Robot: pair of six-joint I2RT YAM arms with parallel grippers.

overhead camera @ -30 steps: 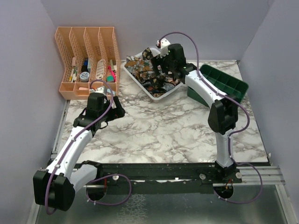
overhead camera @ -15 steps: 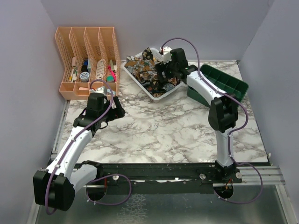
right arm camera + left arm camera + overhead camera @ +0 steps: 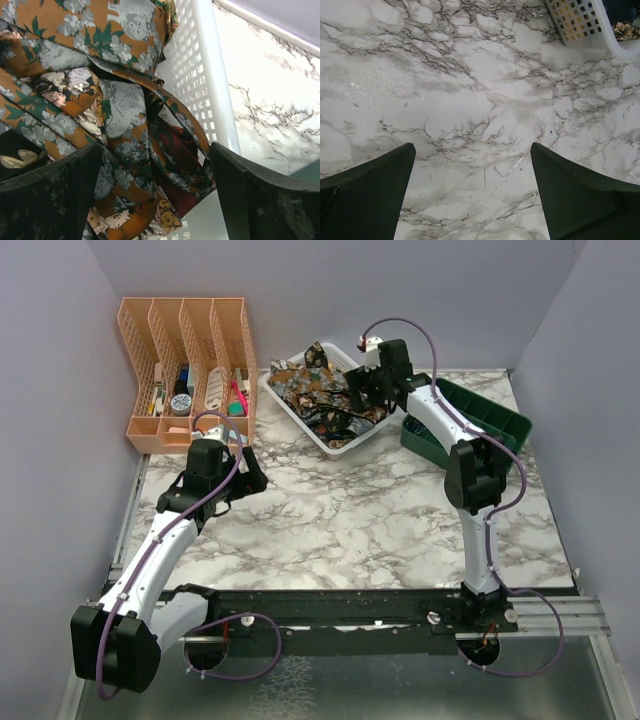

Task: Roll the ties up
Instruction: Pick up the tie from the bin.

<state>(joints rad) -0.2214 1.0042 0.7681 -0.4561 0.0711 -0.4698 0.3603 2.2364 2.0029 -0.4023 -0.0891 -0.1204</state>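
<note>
Ties [image 3: 115, 107] heaped in white basket [image 3: 206, 65]; right claw [image 3: 153, 147] spread wide over them (left claw [image 3: 472, 145] likewise, over marble table [image 3: 470, 75]).

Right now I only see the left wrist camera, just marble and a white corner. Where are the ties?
Observer: That corner belongs to a white basket, and the ties lie heaped inside it.
Operator: Is the other arm near them?
Observer: Yes. The right arm reaches over the basket, its jaws wide open above the heap and clamping nothing.
Operator: What's next to the basket?
Observer: A green bin sits just to its right.
</note>
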